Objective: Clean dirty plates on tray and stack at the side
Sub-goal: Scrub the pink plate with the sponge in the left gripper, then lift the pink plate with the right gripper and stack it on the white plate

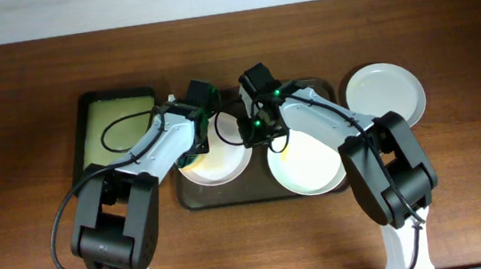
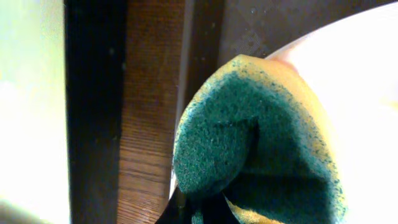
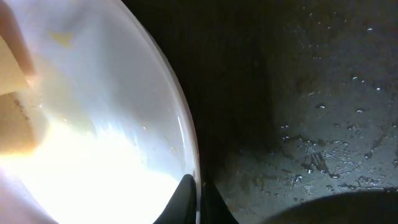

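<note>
Two white plates lie on the dark tray point(image 1: 263, 191): a left plate point(image 1: 221, 162) and a right plate point(image 1: 311, 165). A third plate point(image 1: 386, 92) sits on the table to the right of the tray. My left gripper point(image 1: 191, 158) is shut on a green-and-yellow sponge point(image 2: 261, 143) at the left plate's left edge point(image 2: 367, 74). My right gripper point(image 1: 254, 137) is shut on the left plate's right rim point(image 3: 198, 199). In the right wrist view that plate point(image 3: 93, 124) shows small yellow smears, and the tray floor point(image 3: 311, 124) is wet.
A smaller black tray with yellow-green lining point(image 1: 120, 134) lies left of the big tray, with a strip of brown table point(image 2: 149, 93) between them. A black cable loops over it. Both arms cross over the big tray's far half.
</note>
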`<move>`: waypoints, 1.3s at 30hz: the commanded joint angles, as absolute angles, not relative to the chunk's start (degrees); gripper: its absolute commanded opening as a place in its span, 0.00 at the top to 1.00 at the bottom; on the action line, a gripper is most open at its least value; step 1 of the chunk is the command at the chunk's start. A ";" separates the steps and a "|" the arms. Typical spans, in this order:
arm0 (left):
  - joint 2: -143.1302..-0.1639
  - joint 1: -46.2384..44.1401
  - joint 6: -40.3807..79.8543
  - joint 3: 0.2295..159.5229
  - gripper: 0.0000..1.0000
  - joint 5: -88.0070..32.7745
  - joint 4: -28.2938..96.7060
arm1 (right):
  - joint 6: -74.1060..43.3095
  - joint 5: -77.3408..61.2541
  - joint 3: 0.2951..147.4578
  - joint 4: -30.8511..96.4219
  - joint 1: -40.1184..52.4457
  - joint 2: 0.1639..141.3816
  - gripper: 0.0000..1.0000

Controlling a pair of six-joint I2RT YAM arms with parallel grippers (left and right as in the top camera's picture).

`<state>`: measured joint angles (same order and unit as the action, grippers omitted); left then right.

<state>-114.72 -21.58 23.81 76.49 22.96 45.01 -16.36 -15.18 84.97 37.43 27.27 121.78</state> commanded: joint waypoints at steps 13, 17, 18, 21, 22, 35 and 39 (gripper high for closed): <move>-105.54 -19.40 23.38 73.47 1.00 -7.94 40.93 | -15.51 -11.35 84.42 39.00 26.50 122.85 0.96; -109.89 -19.38 24.84 71.57 1.00 -7.73 40.10 | -15.51 -11.35 84.42 38.96 26.50 122.85 0.96; -110.89 -19.33 24.82 71.24 1.00 -7.46 39.62 | -15.51 -11.35 84.42 38.98 26.50 122.85 0.96; -113.06 -19.35 24.82 71.22 1.00 -1.48 39.57 | -15.51 -11.35 84.42 38.98 26.50 122.85 0.96; -113.67 -19.33 24.80 71.22 1.00 2.35 39.70 | -15.51 -11.35 84.42 38.98 26.50 122.85 0.96; -96.77 -18.63 24.86 75.48 1.00 21.65 43.77 | -11.51 -10.22 92.12 46.00 26.63 122.41 0.96; -88.88 -12.71 24.82 75.48 1.00 11.57 44.07 | -7.75 -4.75 100.82 53.60 27.03 120.51 0.96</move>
